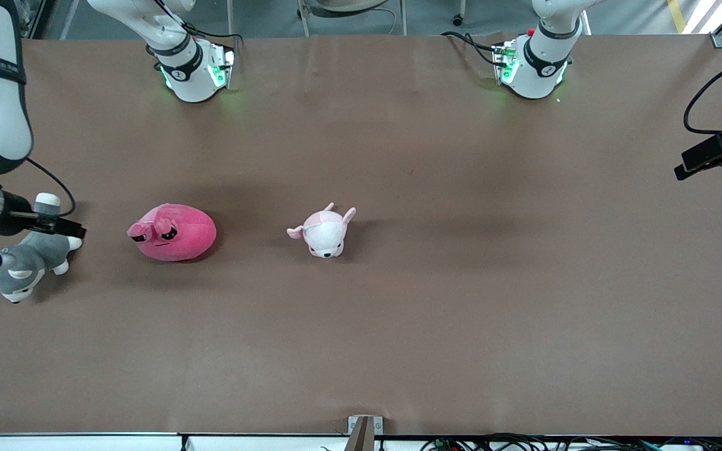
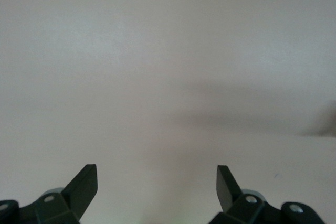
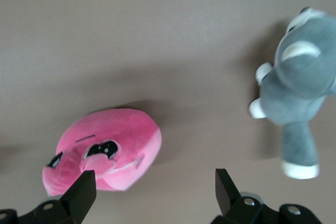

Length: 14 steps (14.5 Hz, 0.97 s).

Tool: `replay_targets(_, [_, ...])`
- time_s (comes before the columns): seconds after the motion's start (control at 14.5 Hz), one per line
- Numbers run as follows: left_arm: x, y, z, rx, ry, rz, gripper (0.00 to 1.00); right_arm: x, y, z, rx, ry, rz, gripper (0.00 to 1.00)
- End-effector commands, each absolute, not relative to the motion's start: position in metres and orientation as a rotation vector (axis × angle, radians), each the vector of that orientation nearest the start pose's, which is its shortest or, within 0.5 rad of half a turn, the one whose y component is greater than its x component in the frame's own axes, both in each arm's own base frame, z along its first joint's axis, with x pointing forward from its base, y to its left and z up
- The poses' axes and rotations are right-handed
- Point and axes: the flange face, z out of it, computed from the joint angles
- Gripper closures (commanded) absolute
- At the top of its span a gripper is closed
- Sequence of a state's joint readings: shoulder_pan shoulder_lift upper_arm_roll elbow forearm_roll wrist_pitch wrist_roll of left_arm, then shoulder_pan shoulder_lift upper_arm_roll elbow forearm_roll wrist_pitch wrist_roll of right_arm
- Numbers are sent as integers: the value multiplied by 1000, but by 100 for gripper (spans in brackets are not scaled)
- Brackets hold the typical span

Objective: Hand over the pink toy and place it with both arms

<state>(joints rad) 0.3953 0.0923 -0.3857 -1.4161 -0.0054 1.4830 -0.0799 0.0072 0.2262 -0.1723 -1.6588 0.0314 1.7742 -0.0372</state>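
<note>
The pink toy [image 1: 173, 233] is a round hot-pink plush with dark sleepy eyes, lying on the brown table toward the right arm's end. My right gripper [image 1: 76, 230] hangs in the air over the gap between the pink toy and the grey dog, open and empty. In the right wrist view the pink toy [image 3: 107, 148] lies beside one fingertip of the open right gripper [image 3: 155, 174]. My left gripper [image 1: 680, 170] hangs at the left arm's end of the table. It is open and empty over bare table in the left wrist view [image 2: 156, 167].
A grey-and-white plush dog [image 1: 19, 266] lies at the right arm's end, partly under the right arm, and shows in the right wrist view [image 3: 296, 93]. A small pale pink-and-white plush [image 1: 325, 233] lies mid-table. The arm bases [image 1: 192, 69] stand along the table's edge farthest from the front camera.
</note>
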Motion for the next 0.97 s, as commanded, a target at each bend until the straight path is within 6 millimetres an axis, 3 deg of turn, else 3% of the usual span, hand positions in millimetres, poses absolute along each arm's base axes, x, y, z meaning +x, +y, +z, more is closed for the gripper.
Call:
replay_targets(0.0, [572,24,641,-3153,-163,23,0,612,-91,518,-3158,115,166,0])
replay_targets(0.28, [572,14,642,-3142,-145,26,0,607,-86,570,-3159,111,174,0])
replay_targets(0.9, [569,-4,646,-3123,-124,18,0,598,-83,594,-3151,123,175,0])
